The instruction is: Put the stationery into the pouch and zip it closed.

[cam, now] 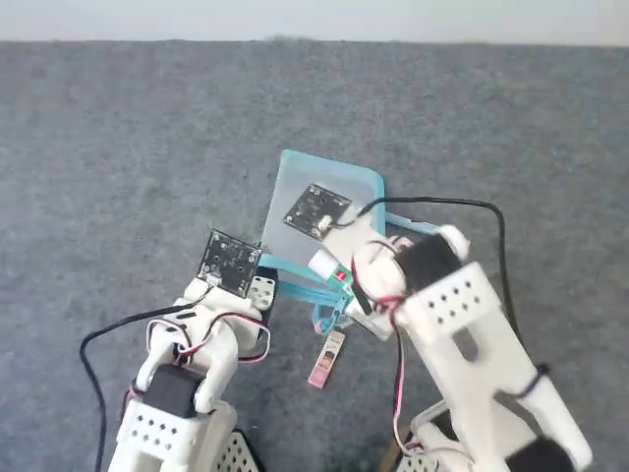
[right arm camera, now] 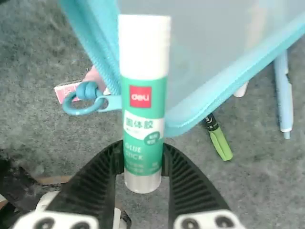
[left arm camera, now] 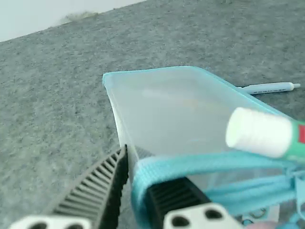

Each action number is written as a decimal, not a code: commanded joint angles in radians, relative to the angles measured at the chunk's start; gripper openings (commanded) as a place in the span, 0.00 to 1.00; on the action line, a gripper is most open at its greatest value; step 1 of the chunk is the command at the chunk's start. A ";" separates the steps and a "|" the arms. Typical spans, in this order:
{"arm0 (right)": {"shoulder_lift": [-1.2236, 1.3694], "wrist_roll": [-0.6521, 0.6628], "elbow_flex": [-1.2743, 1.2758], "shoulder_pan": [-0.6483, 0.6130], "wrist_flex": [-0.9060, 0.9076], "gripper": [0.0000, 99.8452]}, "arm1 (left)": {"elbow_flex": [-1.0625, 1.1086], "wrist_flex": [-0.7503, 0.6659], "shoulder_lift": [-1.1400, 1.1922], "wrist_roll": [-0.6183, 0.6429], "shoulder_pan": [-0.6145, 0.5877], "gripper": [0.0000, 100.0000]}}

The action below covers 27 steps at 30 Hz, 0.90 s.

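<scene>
Right gripper (right arm camera: 143, 153) around glue stick (right arm camera: 144, 71), at pouch (right arm camera: 219, 52)

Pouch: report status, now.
Left jaws clamp rim of translucent blue-trimmed pouch. Right jaws shut on green-white glue stick, tip over zip edge. Green pen, blue pen lie outside.

Robotics lab, grey felt table (cam: 98, 128)

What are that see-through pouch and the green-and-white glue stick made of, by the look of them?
The pouch is probably soft frosted plastic: matte, milky and half see-through. Its edging looks like woven turquoise fabric. The glue stick seems to be hard, smooth plastic, white with a glossy green printed label.
</scene>
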 commanded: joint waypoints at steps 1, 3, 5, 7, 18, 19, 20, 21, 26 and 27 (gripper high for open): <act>0.007 -0.011 -0.063 -0.024 0.016 0.01 | -0.015 -0.028 -0.006 0.003 0.005 0.01; -0.001 -0.011 -0.064 -0.028 0.036 0.01 | -0.015 -0.032 -0.006 0.006 -0.048 0.01; -0.054 -0.009 -0.071 -0.027 0.041 0.01 | -0.015 -0.052 -0.006 0.023 -0.110 0.01; -0.136 -0.006 -0.074 -0.038 0.039 0.01 | -0.015 -0.069 -0.006 0.052 -0.167 0.01; -0.097 0.025 -0.041 -0.179 -0.001 0.01 | -0.030 -0.069 -0.006 0.063 -0.250 0.01; -0.070 0.025 -0.041 -0.179 -0.015 0.01 | -0.030 -0.069 -0.006 0.063 -0.255 0.01; -0.041 0.023 -0.041 -0.179 -0.025 0.01 | -0.030 -0.069 -0.006 0.063 -0.256 0.01; -0.013 0.021 -0.043 -0.179 -0.039 0.01 | -0.030 -0.068 -0.006 0.063 -0.255 0.01; 0.108 -0.017 -0.127 -0.176 -0.048 0.01 | -0.027 -0.068 -0.006 0.060 -0.253 0.01; 0.128 -0.018 -0.155 -0.176 -0.045 0.01 | -0.025 -0.068 -0.006 0.060 -0.250 0.01</act>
